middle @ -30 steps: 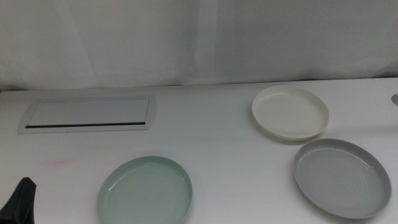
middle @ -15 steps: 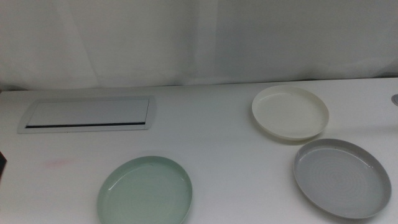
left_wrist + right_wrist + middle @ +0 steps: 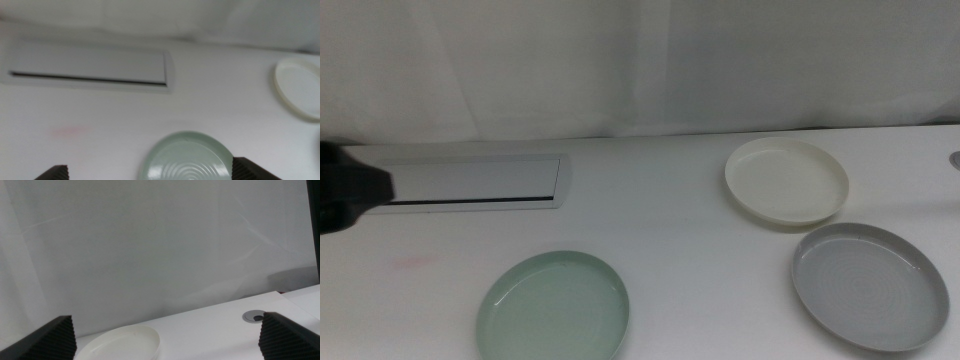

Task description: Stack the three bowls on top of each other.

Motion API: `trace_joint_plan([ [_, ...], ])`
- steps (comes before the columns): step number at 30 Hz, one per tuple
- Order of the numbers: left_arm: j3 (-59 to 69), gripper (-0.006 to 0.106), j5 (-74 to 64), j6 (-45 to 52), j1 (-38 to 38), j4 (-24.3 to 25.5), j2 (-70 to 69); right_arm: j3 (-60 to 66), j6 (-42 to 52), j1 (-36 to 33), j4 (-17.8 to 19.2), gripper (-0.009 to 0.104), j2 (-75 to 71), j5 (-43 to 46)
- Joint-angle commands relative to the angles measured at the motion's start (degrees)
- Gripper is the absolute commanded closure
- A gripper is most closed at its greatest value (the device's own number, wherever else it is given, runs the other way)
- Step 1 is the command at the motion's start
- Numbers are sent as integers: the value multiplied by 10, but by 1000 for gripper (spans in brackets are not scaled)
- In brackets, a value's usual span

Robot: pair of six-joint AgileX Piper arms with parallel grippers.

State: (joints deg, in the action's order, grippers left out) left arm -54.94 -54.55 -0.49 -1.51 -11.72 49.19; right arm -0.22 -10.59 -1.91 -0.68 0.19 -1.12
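Bowls, three of them, lie apart and unstacked on the white table (image 3: 670, 210) as the left end effector (image 3: 150, 175) hangs above it with its dark jaws set wide, nothing between them. Its wrist camera looks down past the jaw tips onto the mint green bowl (image 3: 553, 308), which sits near the front of the table, left of centre, with concentric rings showing in its base. In the middle view the left arm (image 3: 350, 195) appears only as a dark, blurred shape at the left edge, in front of the flat white rectangular panel (image 3: 465, 183) set into the table toward the back. The cream white bowl (image 3: 786, 180) rests toward the back on the right side, and the grey bowl (image 3: 870, 285) lies just in front of it, close but not touching. The right end effector (image 3: 167, 342) is out of the middle view; its jaws also stand wide and empty, facing a white backdrop (image 3: 150, 245), with the cream white bowl's rim and a small round grommet (image 3: 255, 316) on the table ahead of it.
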Motion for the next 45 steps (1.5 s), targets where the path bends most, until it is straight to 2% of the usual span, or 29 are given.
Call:
trace_joint_plan([
  [1,-12,16,-14,12,6,-26,49,23,1,2,2,-8,-20,6],
  [6,-12,16,-29,-21,50,17,130,23,1,2,2,-8,-20,6],
  [8,-12,16,-24,-76,86,68,175,23,1,2,2,-8,-20,6],
  [14,-12,16,-16,-184,163,165,263,23,1,2,2,-8,-20,6],
  [20,-7,16,19,-202,192,173,355,23,1,2,2,-8,-20,6],
  [30,91,18,155,-221,192,173,421,23,1,2,2,-8,-20,11],
  [37,107,27,202,-231,192,173,456,23,1,2,2,-8,-20,11],
  [43,107,28,208,-231,192,173,485,23,1,2,2,-8,-20,11],
  [44,107,29,211,-231,192,173,489,23,1,2,2,-8,-20,11],
  [45,107,37,215,-237,192,173,493,23,1,2,2,-8,-20,11],
])
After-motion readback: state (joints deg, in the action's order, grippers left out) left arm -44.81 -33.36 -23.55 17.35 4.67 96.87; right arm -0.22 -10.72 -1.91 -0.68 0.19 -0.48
